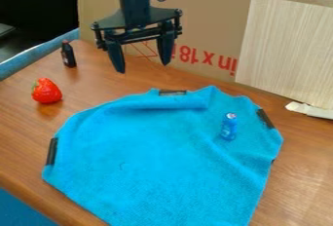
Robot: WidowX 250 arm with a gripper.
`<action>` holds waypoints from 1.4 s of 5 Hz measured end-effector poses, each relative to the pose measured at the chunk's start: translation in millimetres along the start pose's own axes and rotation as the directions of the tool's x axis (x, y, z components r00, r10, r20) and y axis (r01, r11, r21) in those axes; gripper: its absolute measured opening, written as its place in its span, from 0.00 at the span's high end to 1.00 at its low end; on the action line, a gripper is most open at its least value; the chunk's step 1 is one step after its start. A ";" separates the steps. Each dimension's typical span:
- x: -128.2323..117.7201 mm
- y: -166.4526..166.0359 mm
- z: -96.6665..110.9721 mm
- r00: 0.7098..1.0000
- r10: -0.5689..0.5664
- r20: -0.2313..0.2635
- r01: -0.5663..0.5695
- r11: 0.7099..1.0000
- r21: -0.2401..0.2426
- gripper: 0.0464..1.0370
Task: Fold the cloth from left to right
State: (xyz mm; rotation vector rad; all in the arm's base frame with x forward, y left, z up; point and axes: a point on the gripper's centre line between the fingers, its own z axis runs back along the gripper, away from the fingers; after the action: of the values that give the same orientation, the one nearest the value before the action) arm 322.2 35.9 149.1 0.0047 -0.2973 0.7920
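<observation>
Camera view: a can (229, 127) sits on the cloth (166, 159).

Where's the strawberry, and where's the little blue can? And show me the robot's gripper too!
strawberry (46, 91): camera view, middle of its red side
blue can (229, 126): camera view, middle of its side
gripper (141, 66): camera view, midway between its fingertips

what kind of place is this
Probably a robotics lab or test workspace: a robot gripper hangs over a wooden table, with a cardboard sheet propped behind it and a toy-like strawberry on the tabletop.
</observation>
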 end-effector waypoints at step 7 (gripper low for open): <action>-22.1 116.4 -45.2 0.990 -0.130 -0.060 0.129 0.991 -0.022 0.04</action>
State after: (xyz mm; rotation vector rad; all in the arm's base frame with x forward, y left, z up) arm 237.6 107.6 87.5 -0.0167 -0.2436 0.6593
